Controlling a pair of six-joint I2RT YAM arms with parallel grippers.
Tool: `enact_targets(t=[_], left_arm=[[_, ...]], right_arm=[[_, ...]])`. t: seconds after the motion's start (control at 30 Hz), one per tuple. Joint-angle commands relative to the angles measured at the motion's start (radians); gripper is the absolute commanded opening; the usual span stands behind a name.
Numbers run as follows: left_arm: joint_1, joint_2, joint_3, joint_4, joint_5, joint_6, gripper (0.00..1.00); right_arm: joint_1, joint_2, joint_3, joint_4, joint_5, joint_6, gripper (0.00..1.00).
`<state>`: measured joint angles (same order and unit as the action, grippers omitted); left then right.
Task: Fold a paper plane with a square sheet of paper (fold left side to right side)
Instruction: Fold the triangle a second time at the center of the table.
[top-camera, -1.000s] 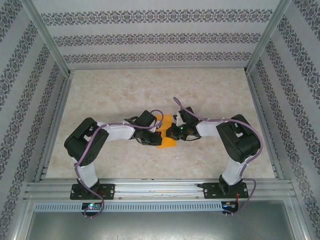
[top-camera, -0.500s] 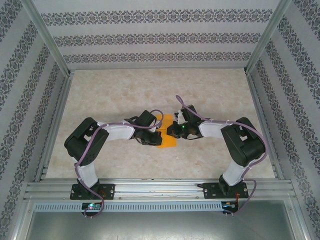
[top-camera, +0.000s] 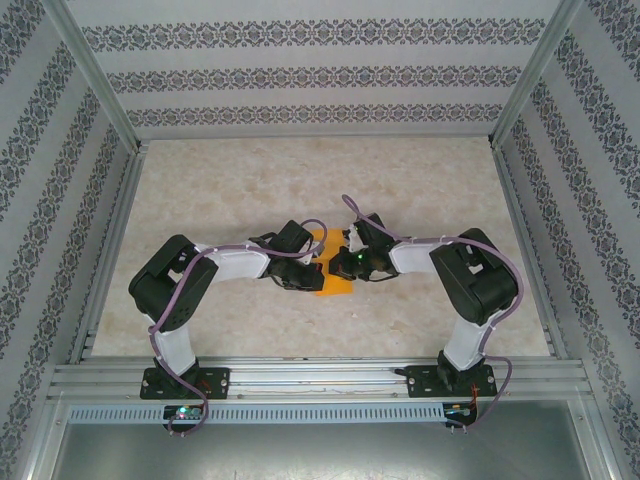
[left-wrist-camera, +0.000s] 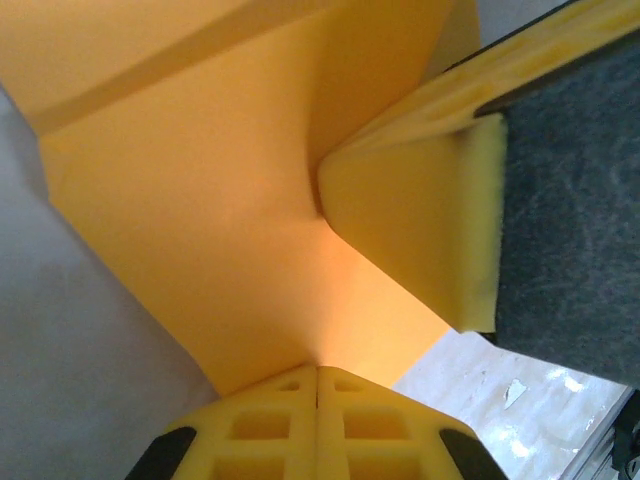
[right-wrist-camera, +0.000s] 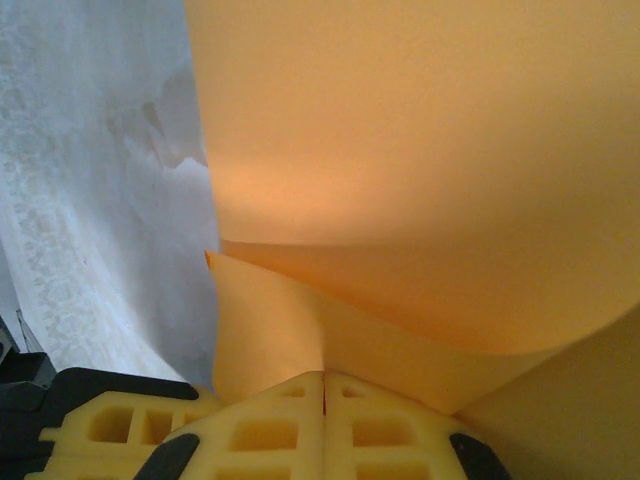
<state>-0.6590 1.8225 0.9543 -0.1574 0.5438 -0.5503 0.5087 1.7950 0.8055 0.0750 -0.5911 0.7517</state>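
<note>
The square sheet of paper, thin and orange, sits at the table's middle between my two grippers, partly covered by them. My left gripper reaches in from the left and is shut, with an edge of the paper running into its closed jaws. My right gripper comes in from the right, also shut, pressing on the paper with its fingertips. In the left wrist view a yellow finger of the right gripper presses on the lifted, bent sheet.
A pale marble-patterned table lies inside patterned walls with aluminium posts. A metal rail runs along the near edge where both arm bases are bolted. Open table surface stretches behind and beside the paper.
The right gripper drew back to the right half a second ago and has since come left again over the paper. The left arm has stayed put.
</note>
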Motion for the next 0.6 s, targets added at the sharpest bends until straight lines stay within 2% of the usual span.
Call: enact_targets(t=[0.0, 0.57], left_arm=[[0.004, 0.048, -0.017, -0.124, -0.056, 0.023, 0.0], [0.004, 0.071, -0.03, -0.146, -0.062, 0.013, 0.0]], right_arm=[[0.0, 0.017, 0.028, -0.047, 0.049, -0.045, 0.0], [-0.128, 0.02, 0.047, -0.091, 0.053, -0.116, 0.0]])
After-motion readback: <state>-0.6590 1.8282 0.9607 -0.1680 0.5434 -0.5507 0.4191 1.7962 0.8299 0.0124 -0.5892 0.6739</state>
